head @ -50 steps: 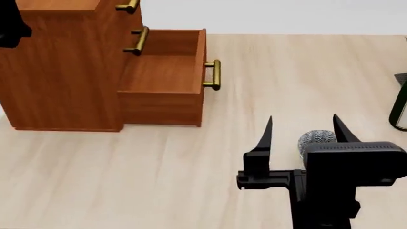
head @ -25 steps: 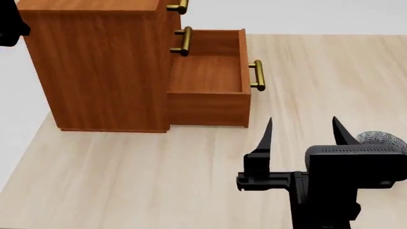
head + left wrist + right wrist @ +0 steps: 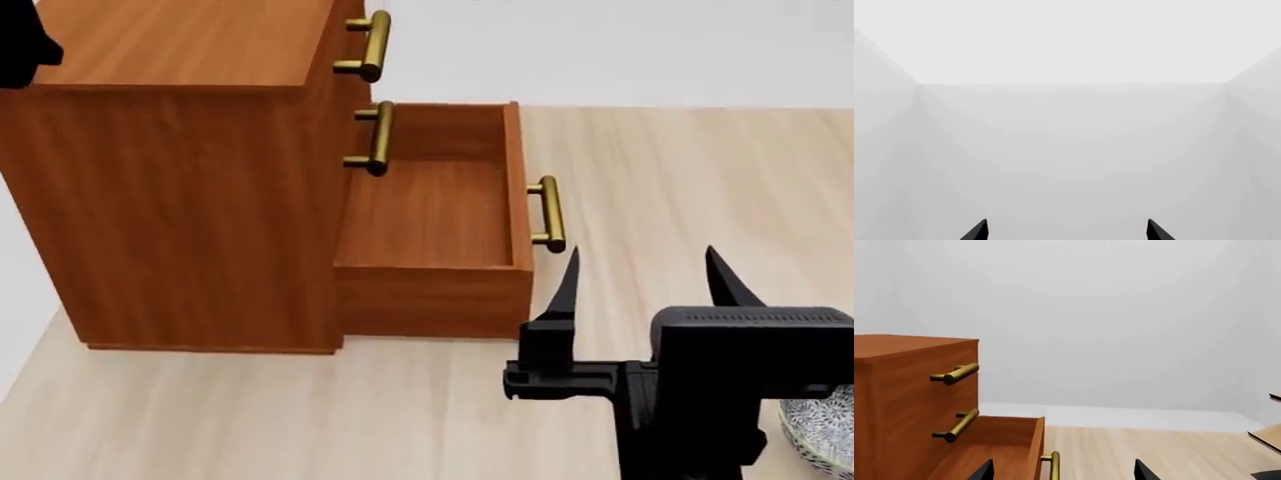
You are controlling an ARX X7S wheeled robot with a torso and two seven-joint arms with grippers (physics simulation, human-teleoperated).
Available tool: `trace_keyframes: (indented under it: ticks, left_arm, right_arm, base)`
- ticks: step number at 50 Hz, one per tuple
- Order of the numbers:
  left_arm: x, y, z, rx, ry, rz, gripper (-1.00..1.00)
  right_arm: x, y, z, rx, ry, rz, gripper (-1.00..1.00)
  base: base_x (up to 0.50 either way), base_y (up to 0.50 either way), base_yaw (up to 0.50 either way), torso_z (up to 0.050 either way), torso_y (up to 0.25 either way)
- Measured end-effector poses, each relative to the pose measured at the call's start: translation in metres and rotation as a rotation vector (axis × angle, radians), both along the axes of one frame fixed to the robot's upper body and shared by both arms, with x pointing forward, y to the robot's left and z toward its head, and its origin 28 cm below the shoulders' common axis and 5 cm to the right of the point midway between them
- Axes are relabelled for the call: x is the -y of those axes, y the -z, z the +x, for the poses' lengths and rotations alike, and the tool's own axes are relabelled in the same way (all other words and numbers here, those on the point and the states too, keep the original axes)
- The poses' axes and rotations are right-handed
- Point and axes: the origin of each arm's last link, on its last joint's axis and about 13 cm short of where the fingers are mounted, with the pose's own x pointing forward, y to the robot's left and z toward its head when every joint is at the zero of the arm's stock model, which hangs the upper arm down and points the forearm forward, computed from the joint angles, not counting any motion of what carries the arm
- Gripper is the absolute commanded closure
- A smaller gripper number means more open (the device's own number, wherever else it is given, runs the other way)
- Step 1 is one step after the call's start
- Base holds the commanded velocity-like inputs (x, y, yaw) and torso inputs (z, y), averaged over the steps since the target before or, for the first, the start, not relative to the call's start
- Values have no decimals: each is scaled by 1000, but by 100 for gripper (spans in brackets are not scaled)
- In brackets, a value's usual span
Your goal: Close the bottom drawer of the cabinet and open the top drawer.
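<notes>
The reddish-brown cabinet [image 3: 174,200] stands at the left of the head view. Its bottom drawer [image 3: 427,215] is pulled far out, empty, with its brass handle [image 3: 547,213] on the front. The top drawer's handle [image 3: 370,46] and the middle drawer's handle [image 3: 374,138] stand out from the closed fronts. My right gripper [image 3: 643,277] is open and empty, just right of and in front of the bottom handle. In the right wrist view the bottom handle [image 3: 1053,466] lies between the open fingertips. The left gripper [image 3: 1066,231] is open, facing blank white.
The cabinet stands on a pale wood table [image 3: 667,160]. A patterned grey bowl [image 3: 817,430] lies at the lower right behind my right arm. A white wall [image 3: 1121,315] runs behind the cabinet. A pale shelf edge [image 3: 1267,436] shows at the right wrist view's side.
The head view has shifted: the cabinet now looks larger and lower in the frame, with the top handle fully in view. The bottom handle is now close to my right fingertips.
</notes>
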Motion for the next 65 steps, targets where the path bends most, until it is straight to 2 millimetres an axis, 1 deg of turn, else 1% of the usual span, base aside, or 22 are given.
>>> trace_keyframes:
  ticks: [33,58,65]
  left_arm:
    - [0,0,-3,9,15,-11,-100]
    - [-1,0,-3,12,16,-17,-100]
    - [0,-1,-3,14,12,-17,-100]
  right_arm:
    - [1,0,-4,1,3,0,-100]
    - [0,0,-4,1,-4,5,-100]
    - [0,-1,-5,2,-4,6,-100]
  base:
    - [437,0,0,0,0]
    - [-2,0,0,0,0]
    - [0,0,0,0,-217]
